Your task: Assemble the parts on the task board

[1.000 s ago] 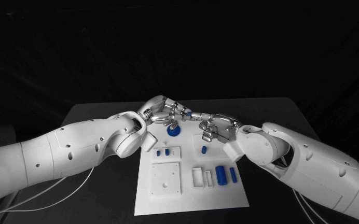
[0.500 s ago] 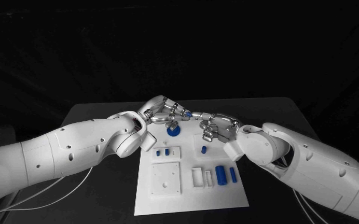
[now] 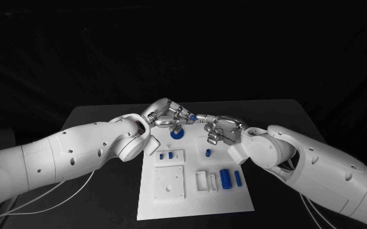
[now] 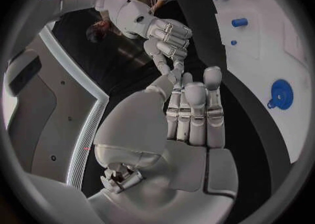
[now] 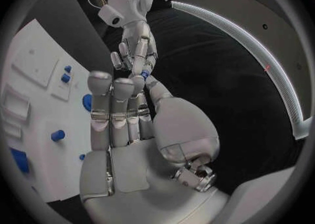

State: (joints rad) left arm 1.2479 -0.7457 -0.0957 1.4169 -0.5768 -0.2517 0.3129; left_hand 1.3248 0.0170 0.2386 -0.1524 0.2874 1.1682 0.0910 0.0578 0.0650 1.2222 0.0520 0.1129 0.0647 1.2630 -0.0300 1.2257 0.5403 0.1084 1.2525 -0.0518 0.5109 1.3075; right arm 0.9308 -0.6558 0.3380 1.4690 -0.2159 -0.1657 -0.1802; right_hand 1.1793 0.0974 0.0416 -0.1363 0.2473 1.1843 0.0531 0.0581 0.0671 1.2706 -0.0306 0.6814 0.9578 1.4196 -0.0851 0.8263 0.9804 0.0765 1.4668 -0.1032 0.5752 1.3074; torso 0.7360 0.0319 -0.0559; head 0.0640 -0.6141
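Over the far end of the white task board (image 3: pixel 195 192) my two hands meet fingertip to fingertip. A small blue part (image 5: pixel 145 74) sits between them. My left hand (image 3: pixel 164 113) holds it at its fingertips, and my right hand (image 3: pixel 219 128) pinches it from the other side with thumb and finger. On the board below lies a round blue disc (image 3: pixel 177 133). Nearer me are a blue cylinder (image 3: pixel 225 178), a thinner blue pin (image 3: pixel 238 178), two small blue pegs (image 3: pixel 165 156) and a blue stub (image 3: pixel 208 153).
The board carries raised white blocks and a square plate (image 3: pixel 169 181) on its near half. Both white forearms flank the board, the left arm (image 3: pixel 69 155) and the right arm (image 3: pixel 313 165). Black table (image 3: pixel 99 117) lies around it.
My right hand's fingers have closed in slightly on the small blue part at the left fingertips, leaving slightly more of it in view. The arms and the board's parts have not moved.
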